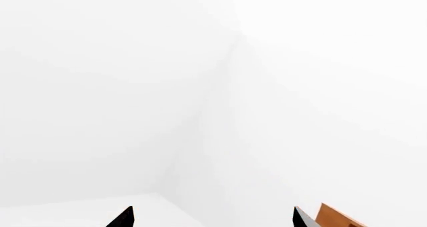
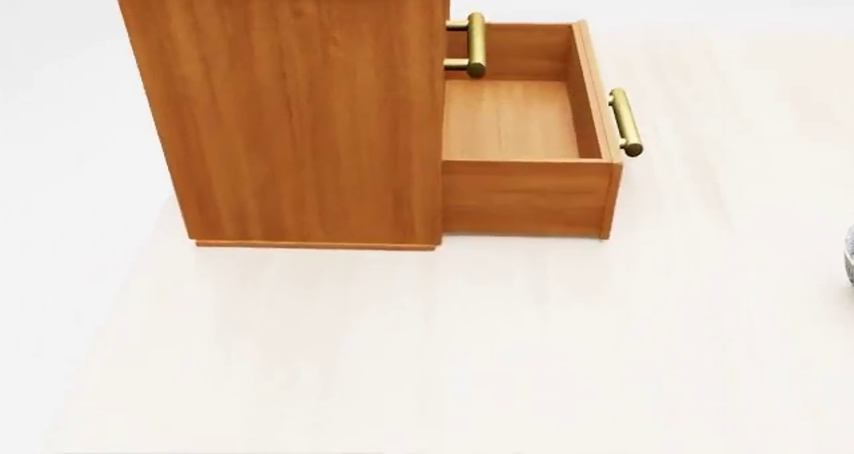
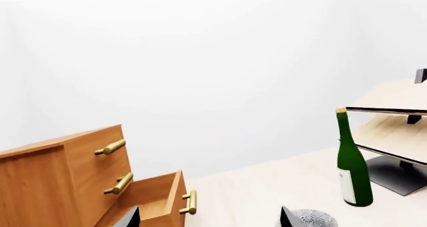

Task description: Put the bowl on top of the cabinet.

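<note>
On a pale bench (image 2: pixel 400 354), the bowl (image 3: pixel 312 218) sits well ahead of the spread-fingered right end effector (image 3: pixel 210 218), right of the cabinet (image 2: pixel 294 104).

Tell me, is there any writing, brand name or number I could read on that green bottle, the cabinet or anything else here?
None can be read.
Green bottle: it has a pale label low on its side, but no letters can be made out there.
Cabinet: plain wood grain and brass handles, no text.
Bowl: only a leaf pattern, no words.
Pale rack: no markings visible.

L gripper (image 1: pixel 212 218) & R gripper (image 3: pixel 209 218) both spread wide.
</note>
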Robot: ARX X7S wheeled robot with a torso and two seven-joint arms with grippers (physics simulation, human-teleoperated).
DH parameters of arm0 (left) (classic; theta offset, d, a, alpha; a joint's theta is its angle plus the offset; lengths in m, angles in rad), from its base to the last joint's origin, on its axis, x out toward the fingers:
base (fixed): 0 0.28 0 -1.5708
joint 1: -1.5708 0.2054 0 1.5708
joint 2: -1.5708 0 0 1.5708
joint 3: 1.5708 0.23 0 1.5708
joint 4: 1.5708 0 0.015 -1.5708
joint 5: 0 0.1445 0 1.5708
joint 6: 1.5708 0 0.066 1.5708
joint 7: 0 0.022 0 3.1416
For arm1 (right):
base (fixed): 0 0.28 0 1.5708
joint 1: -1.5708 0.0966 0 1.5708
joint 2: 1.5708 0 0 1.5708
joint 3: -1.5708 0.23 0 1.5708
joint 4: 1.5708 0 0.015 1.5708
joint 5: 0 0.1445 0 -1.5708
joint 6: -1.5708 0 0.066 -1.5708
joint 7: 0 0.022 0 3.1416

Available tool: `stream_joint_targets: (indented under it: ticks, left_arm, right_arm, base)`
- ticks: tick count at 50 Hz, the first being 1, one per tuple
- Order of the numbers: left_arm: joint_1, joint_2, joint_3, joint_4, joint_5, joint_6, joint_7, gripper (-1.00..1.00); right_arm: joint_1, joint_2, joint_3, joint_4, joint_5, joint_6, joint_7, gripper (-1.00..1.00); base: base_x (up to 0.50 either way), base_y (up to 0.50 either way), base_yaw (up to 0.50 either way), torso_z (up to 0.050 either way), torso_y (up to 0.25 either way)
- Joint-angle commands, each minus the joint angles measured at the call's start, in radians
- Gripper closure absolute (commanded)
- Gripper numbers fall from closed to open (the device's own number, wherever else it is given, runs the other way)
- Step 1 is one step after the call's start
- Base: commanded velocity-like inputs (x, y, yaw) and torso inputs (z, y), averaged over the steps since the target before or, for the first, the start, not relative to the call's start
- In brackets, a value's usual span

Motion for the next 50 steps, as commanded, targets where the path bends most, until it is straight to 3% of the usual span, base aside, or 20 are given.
stream_joint_targets:
  ticks: [1,50]
  left_arm:
    - [0.002,-0.002,0.005,0.001,-0.001,0.002,-0.001,-1.0]
    - [0.012,-0.008,0.013,0.002,-0.015,0.013,-0.002,-1.0]
  right_arm:
    - [-0.003,0.003,0.002,0.006,0.016,0.008,-0.001,-1.0]
    - [-0.02,0.028,-0.03,0.008,0.04,0.038,-0.001,-1.0]
  base:
    - [0.5,0.0,0.0,0.0,0.0]
    - [0.5,0.0,0.0,0.0,0.0]
